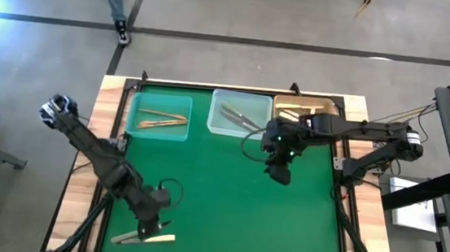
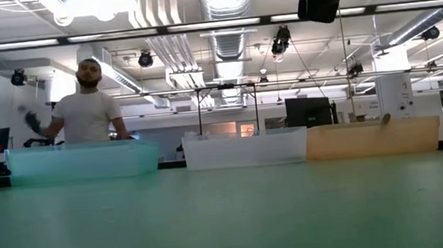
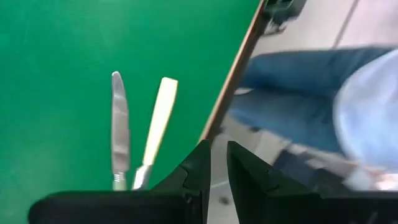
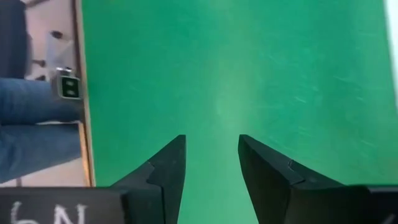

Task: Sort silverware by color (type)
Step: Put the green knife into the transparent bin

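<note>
Two pieces of silverware lie flat, side by side, on the green mat near the table's near edge: a silver-grey knife (image 3: 119, 127) (image 1: 125, 237) and a cream-yellow knife (image 3: 159, 121) (image 1: 163, 237). My left gripper (image 3: 218, 163) (image 1: 149, 229) hovers well above and beside them, its fingers a narrow gap apart and holding nothing. My right gripper (image 4: 211, 155) (image 1: 278, 173) hangs open and empty over the bare mat right of the middle. More silverware lies in the far trays: golden-bronze pieces (image 1: 162, 121), silver pieces (image 1: 237, 116) and cream pieces (image 1: 298, 113).
Three trays stand in a row along the far edge: teal (image 1: 137, 126) (image 2: 82, 162), clear (image 1: 214, 125) (image 2: 243, 149) and amber (image 1: 325, 104) (image 2: 373, 137). A person (image 2: 85, 107) stands beyond the far edge. A wooden rim (image 3: 233, 81) borders the mat. A person's jeans (image 3: 298, 106) show past the rim.
</note>
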{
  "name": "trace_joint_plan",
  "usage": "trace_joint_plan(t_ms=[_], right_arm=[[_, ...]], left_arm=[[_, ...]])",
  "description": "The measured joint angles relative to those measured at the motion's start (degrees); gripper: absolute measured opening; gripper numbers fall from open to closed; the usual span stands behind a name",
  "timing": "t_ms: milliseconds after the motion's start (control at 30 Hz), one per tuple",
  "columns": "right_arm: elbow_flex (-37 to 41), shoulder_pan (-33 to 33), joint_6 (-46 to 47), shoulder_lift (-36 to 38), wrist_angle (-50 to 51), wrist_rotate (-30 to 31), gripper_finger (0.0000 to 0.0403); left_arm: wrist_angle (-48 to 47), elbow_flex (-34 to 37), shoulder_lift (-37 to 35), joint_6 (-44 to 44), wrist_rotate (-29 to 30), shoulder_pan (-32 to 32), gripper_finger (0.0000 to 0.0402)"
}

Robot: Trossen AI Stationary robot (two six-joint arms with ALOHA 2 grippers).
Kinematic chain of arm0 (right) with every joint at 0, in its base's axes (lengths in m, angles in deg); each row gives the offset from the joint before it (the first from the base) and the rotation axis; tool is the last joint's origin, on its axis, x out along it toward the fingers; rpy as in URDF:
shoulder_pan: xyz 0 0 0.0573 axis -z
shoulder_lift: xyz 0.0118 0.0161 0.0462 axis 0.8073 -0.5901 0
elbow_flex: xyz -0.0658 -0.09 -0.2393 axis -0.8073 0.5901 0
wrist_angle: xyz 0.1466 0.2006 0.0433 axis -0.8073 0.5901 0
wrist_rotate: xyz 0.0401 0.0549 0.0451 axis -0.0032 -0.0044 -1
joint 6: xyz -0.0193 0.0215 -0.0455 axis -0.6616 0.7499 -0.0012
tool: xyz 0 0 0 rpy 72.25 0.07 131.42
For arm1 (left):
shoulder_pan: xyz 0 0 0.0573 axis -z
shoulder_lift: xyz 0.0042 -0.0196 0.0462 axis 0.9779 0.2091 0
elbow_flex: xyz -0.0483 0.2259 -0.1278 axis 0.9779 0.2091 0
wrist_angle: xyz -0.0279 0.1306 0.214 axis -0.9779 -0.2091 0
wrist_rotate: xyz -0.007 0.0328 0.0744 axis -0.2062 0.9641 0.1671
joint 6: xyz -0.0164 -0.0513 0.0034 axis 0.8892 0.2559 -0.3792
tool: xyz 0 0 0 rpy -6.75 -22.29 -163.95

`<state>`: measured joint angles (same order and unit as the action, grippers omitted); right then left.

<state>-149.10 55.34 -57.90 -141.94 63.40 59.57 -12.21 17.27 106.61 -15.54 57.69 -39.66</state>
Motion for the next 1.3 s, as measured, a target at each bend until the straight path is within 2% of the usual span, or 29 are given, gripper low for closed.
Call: trace_joint_plan(t_ms=[167,300,433,700,833,1033,1200,1300], right_arm=[[0.0,-3.7,6.5,0.0,-3.7,0.1,0.0141],[0.0,-6.1,11.5,0.0,-5.4,2.2,0.0141],[0.0,-7.3,14.7,0.0,-5.2,4.5,0.0141],[0.0,-7.3,16.1,0.0,-5.1,6.2,0.0141],[0.0,-7.3,15.9,0.0,-5.1,6.2,0.0141],[0.0,-7.3,15.5,0.0,-5.1,6.2,0.0141],[0.0,-7.3,15.8,0.0,-5.1,6.3,0.0141],[0.1,-7.3,15.9,0.0,-5.1,6.3,0.0141]], left_arm=[[0.1,-0.2,6.3,-9.4,-0.4,2.9,0.0036],[0.1,-0.2,12.1,-15.8,-4.3,4.9,0.0036],[0.3,-0.2,16.5,-17.6,-6.0,6.1,0.0036],[3.5,-0.2,20.4,-19.2,-3.2,6.8,0.0036],[4.4,-0.2,20.5,-19.1,1.6,6.7,0.0036],[2.8,-0.2,20.9,-18.6,3.1,7.0,0.0036],[-7.4,-0.2,21.5,-9.5,3.1,9.9,0.0036],[-8.8,-0.2,21.5,-3.9,1.2,13.0,0.0036]])
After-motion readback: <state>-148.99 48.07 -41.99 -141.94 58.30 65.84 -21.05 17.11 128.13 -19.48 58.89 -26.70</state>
